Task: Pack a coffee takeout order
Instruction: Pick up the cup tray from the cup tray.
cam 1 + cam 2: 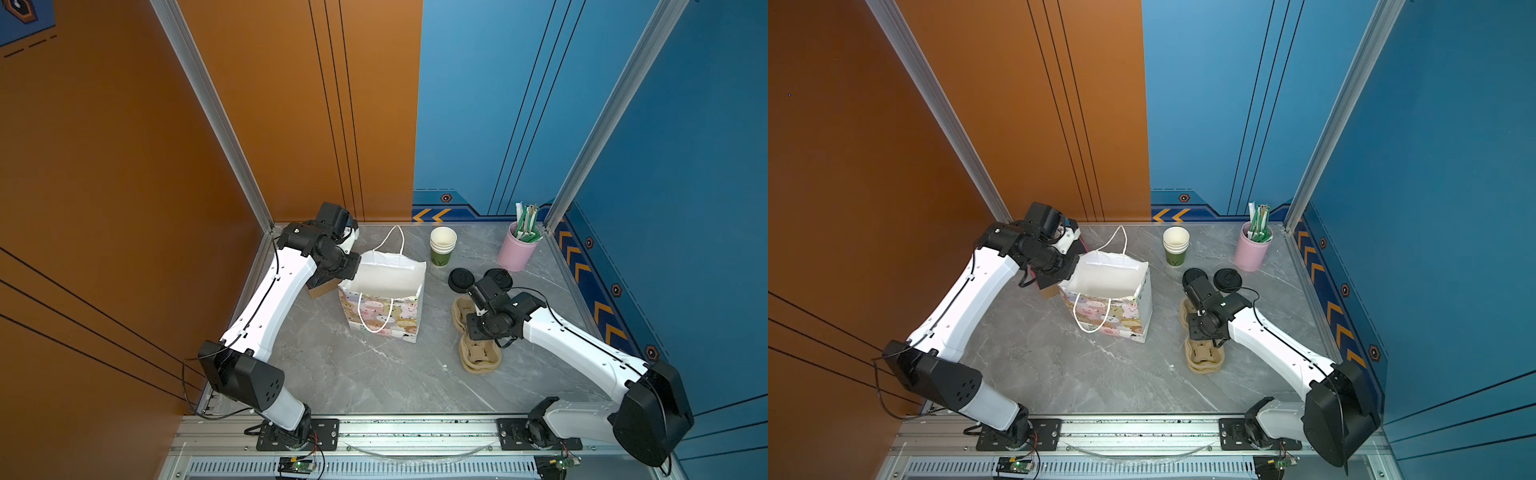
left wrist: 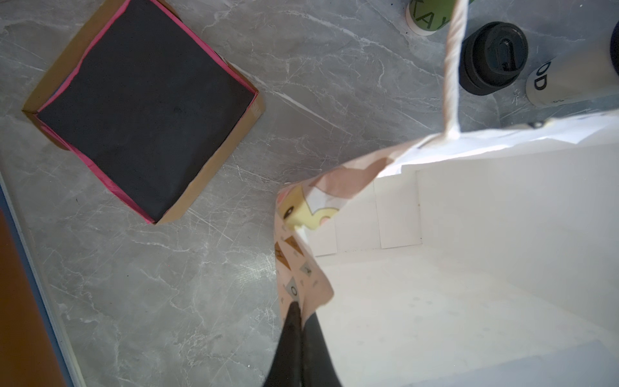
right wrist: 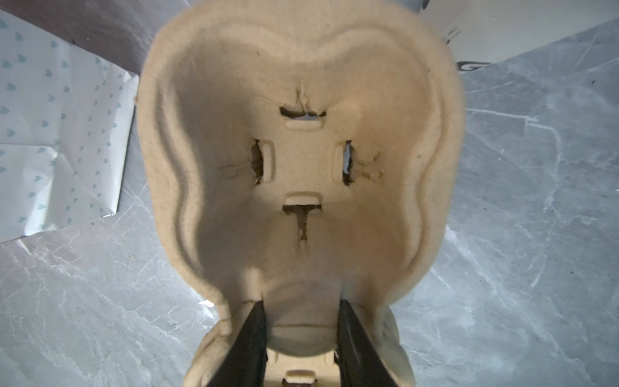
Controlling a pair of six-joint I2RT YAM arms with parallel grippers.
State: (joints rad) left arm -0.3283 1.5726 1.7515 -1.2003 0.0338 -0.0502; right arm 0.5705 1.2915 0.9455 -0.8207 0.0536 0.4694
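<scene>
**Bag pinned open, carrier between the right fingers**

The grey marble table (image 1: pixel 332 374) carries everything. The open paper gift bag printed with cartoon animals (image 1: pixel 386 309) stands upright near the middle. The left wrist view shows it empty, and the left gripper (image 2: pixel 301 311) is clenched on the rim at the bag's left end.

To the bag's right lies a stack of tan moulded-pulp cup carriers (image 1: pixel 478 357), its long axis running from the near edge toward the back wall. The right gripper (image 3: pixel 301 303) straddles the top carrier (image 3: pixel 301 157) at its narrow waist. Its fingers are still part open, so it is not yet grasped.

The bag's mouth lies to the left of those fingers, and its length runs crosswise to the carrier's. The carrier probably needs about a quarter turn to go in.

A shallow brown cardboard box (image 2: pixel 214 167) just left of the bag holds the black paper napkin (image 2: pixel 144 107); the left arm is nearer to it.

One whitish paper cup with a round black plastic lid and one loose black lid stand just beyond the right gripper. A stack of lidless cups (image 1: pixel 443 245) stands behind them.

The pink cylindrical holder (image 1: pixel 517 253) in the far right corner holds the slim white-wrapped straw (image 1: pixel 519 212), on the right arm's side.
</scene>
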